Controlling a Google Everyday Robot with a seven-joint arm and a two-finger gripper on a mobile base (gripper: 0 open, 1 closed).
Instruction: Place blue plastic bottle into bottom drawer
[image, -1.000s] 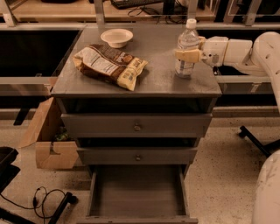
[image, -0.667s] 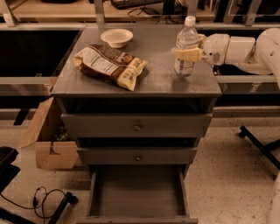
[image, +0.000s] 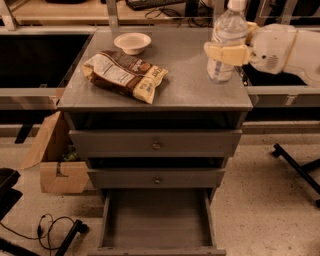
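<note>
The blue plastic bottle (image: 227, 30), clear with a white cap and pale label, is upright above the right of the cabinet top (image: 185, 85). Its base is well clear of the surface. My gripper (image: 220, 52) comes in from the right, and its cream fingers (image: 232, 54) are shut around the bottle's middle. The bottom drawer (image: 157, 220) is pulled open at the foot of the cabinet. Its plain grey inside holds nothing.
A brown-and-yellow snack bag (image: 125, 75) lies on the left of the top, with a small white bowl (image: 132, 42) behind it. Two upper drawers (image: 156, 144) with round knobs are shut. A cardboard box (image: 55, 160) and cables (image: 55, 227) are on the floor at left.
The bottle, held in my gripper, has moved up and to the right. Its cap now reaches the top edge of the view. Nothing else has moved.
</note>
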